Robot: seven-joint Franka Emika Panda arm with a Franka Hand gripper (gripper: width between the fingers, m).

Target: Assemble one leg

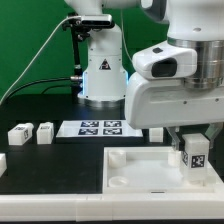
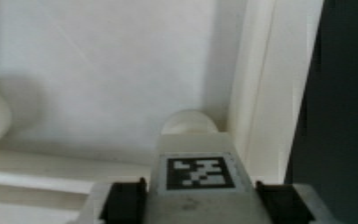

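Note:
My gripper (image 1: 192, 156) is shut on a leg (image 1: 193, 153), a small white block with a black-and-white tag facing the camera. It holds the leg upright over the right end of the large flat white panel (image 1: 140, 172). In the wrist view the leg (image 2: 201, 172) sits between the two dark fingers (image 2: 128, 198), pointing at a rounded corner socket (image 2: 190, 122) of the panel (image 2: 105, 70) beside its raised edge. Whether the leg's tip touches the socket cannot be told. Two more legs (image 1: 21, 134) (image 1: 45, 132) lie on the table at the exterior view's left.
The marker board (image 1: 95, 127) lies in front of the arm's base (image 1: 100, 75). A white part (image 1: 2, 161) shows at the left edge. A green curtain is behind, and a black cable runs at the left. The dark table (image 2: 350, 90) shows beyond the panel's edge.

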